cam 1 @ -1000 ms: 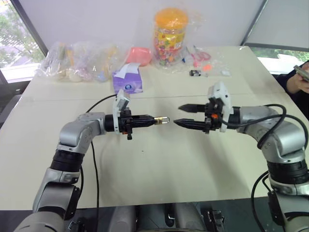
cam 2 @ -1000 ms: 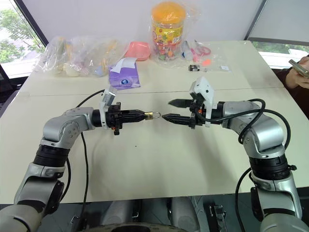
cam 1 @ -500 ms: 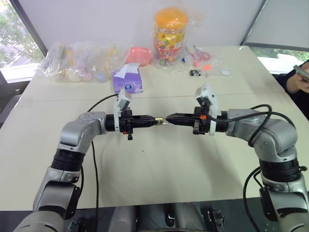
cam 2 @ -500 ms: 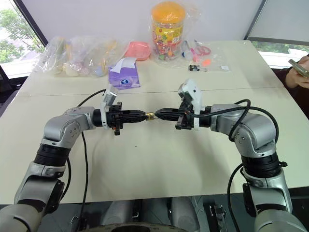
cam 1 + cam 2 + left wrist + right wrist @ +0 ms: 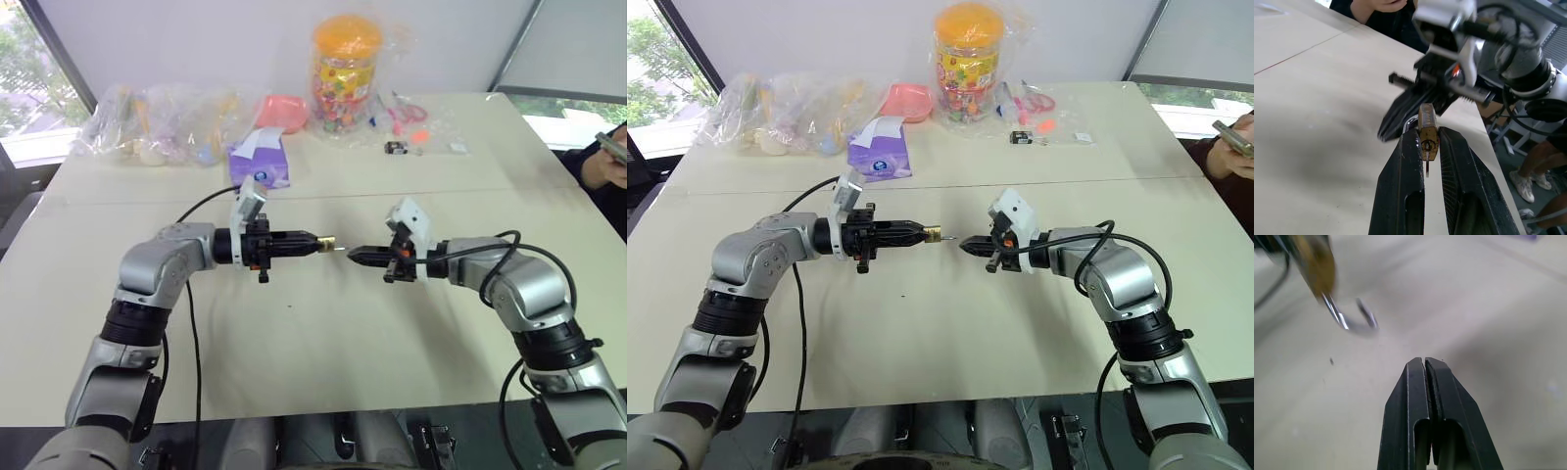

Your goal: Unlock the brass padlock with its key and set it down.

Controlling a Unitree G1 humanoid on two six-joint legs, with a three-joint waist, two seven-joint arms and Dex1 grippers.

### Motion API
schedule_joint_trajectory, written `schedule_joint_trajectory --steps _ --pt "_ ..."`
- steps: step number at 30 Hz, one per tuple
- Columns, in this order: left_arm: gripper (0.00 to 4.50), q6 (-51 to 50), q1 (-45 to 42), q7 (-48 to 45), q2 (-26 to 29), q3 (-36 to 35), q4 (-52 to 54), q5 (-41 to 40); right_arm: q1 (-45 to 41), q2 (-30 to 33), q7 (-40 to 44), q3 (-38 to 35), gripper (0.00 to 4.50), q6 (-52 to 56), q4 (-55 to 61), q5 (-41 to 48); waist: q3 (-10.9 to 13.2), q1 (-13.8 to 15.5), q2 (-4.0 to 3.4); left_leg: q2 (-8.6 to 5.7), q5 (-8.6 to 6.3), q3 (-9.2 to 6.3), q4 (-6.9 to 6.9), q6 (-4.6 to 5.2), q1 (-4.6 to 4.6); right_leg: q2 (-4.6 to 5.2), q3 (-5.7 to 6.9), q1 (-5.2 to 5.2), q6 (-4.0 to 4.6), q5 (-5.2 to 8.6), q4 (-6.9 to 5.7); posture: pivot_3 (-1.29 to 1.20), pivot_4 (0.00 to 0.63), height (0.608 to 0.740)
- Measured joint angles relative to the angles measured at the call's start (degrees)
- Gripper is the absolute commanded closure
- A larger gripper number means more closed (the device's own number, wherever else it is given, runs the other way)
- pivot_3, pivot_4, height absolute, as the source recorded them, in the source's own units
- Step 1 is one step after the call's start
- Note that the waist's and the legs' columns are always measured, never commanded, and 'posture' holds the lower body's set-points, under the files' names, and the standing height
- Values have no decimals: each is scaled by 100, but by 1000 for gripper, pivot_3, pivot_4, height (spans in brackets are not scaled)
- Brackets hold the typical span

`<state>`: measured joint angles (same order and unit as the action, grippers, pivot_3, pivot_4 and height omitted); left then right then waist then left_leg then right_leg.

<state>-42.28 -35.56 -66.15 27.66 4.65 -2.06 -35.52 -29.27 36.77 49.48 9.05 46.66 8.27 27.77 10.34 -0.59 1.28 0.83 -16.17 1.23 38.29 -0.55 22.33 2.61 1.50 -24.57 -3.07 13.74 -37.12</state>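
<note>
Brass padlock (image 5: pixel 1427 128), boxy and gold, thin silver shackle, between ribbed black fingers (image 5: pixel 1463 171).

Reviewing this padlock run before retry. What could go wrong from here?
1. The right gripper is shut on nothing and sits apart from the padlock, so the shackle, which looks sprung open on one side, may stay hooked in.
2. The left gripper pinches the small padlock only at its fingertips above the table; a nudge could knock it loose.
3. The key hangs from the keyhole and may drop out.
</note>
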Motion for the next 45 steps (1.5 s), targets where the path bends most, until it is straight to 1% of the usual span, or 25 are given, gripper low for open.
schedule_joint_trajectory --steps 6,9,13,18,21,27,31,32,33,37,40,45 --pt "4500 5 -32 47 5 6 9 1 209 188 158 -89 4451 -35 330 9 0 -2 0 2 0 -3 -2 0 -1 -4 1 0 0 0 0 0 150 737" --pt "4500 -18 37 166 -96 26 6 2 501 416 201 -149 4451 -56 473 0 0 18 0 -1 0 -2 -2 0 1 1 0 0 -1 0 4 0 150 737" --pt "4500 -299 300 284 -291 147 -116 -6 1087 741 254 -342 4451 -107 620 -4 0 13 1 -5 0 0 -1 0 3 5 -1 1 -3 1 7 0 150 737" --pt "4500 -929 309 509 -710 108 -539 -203 1499 923 186 -743 4451 -146 751 1 0 -2 1 -2 0 0 0 0 -1 -2 1 1 -3 1 4 0 150 737" --pt "4500 -1228 222 687 -951 67 -912 -271 1567 938 101 -863 4451 -153 776 -2 0 -4 1 0 0 -1 0 0 -1 -6 1 1 -3 1 3 0 150 737" --pt "4500 -1208 26 981 -1118 27 -2003 -25 1585 930 -5 -930 4451 -163 892 -2 0 2 2 -1 0 -1 -1 0 -1 -6 5 1 -4 2 4 0 150 737" --pt "4500 -929 -96 946 -1190 57 -2260 173 1581 898 -92 -938 4451 -172 975 -1 -1 13 2 -2 0 0 0 0 -2 -2 4 2 -4 1 3 0 150 737" --pt "3514 -858 -96 917 -1190 73 -2278 227 1581 898 -105 -938 4500 -171 977 0 -1 13 2 -3 0 0 0 0 -2 -2 4 2 -3 1 3 0 150 737" --pt "3166 -796 -94 917 -1175 105 -2309 311 1581 897 -123 -938 4500 -170 990 0 -1 13 2 -2 0 0 0 0 -2 -2 4 2 -4 1 3 0 150 737" --pt "1412 -561 -58 706 -1092 190 -2256 420 1582 894 -141 -941 4500 -170 1020 1 -1 13 2 -2 0 -1 -1 0 -3 -1 4 2 -3 1 3 0 150 737" --pt "339 -239 -31 548 -960 357 -2085 549 1581 897 -136 -937 4500 -176 1035 -3 -4 3 2 -1 0 -1 -1 0 -16 -2 3 13 -2 1 3 0 150 737" --pt "339 595 205 323 -427 683 -1610 1029 1581 1006 -48 -919 4500 -308 1064 -102 -5 -27 0 11 0 2 -6 0 -26 -5 -4 13 3 -1 2 0 150 737"
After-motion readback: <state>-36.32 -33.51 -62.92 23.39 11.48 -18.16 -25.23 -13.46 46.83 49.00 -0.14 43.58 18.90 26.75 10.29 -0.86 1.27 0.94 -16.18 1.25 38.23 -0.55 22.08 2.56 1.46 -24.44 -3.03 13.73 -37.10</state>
